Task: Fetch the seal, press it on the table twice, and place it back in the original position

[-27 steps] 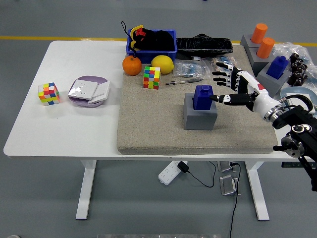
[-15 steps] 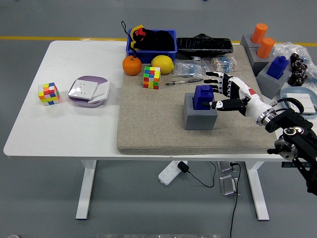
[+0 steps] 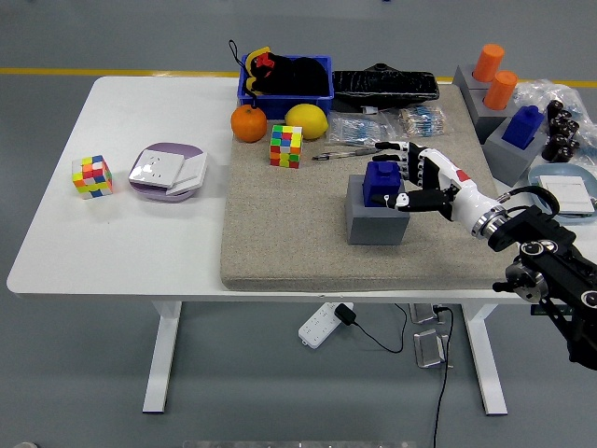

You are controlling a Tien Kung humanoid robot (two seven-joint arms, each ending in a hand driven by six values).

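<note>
My right hand (image 3: pixel 411 176) had slid left across the mat (image 3: pixel 289 233) until its spread fingers flanked the blue seal (image 3: pixel 382 183) — thumb touching, nothing clamped yet. The seal sat in its grey holder (image 3: pixel 376 219), so fetching had barely begun.

Seal (image 3: pixel 382 183) in holder (image 3: pixel 376 220), mid-mat (image 3: pixel 280 233)
</note>
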